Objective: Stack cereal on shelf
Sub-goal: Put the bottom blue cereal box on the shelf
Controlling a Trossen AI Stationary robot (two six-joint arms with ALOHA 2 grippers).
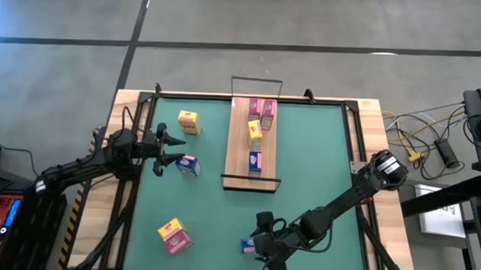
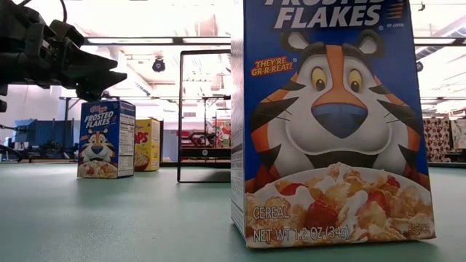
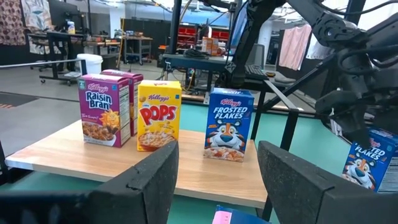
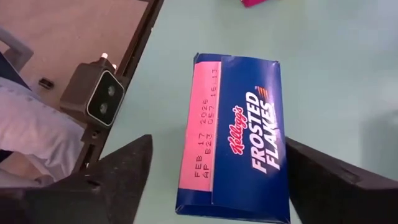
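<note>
Nearest the low camera, one blue Frosted Flakes box [image 2: 331, 124] is seen upright on the green desk [image 2: 109, 218], close to its front edge; in the wrist view the same box [image 4: 233, 137] is viewed from above, between the fingers of the right tool [image 4: 214, 180], which is held spread open above it and grips nothing

Shelf [image 1: 255, 140]: light-wood board with black wire rails at its short ends, lying at the middle of the desk. Four boxes are stood on it: a Raisin Bran box [image 3: 102, 111] with a further magenta box [image 3: 129, 99] just behind it, a yellow Pops box [image 3: 158, 116] and a second blue Frosted Flakes box [image 3: 229, 124]

Loose cereal on the desk: a yellow box [image 1: 189, 122] and a blue box [image 1: 189, 165] near the left tool [image 1: 165, 148], and a yellow and pink pair [image 1: 173, 235] toward the front left corner

Left tool: held open above the desk to the left of the shelf, beside the blue box, nothing gripped

Risks, as judged: the front box is light and tall for its footprint, so a closing finger that meets one face first may tip or slide it out of the grip. Carried to the shelf, it may strike the standing boxes and knock them over, since they are set close together. Both arms may also be crowded if brought to the shelf at once
</note>
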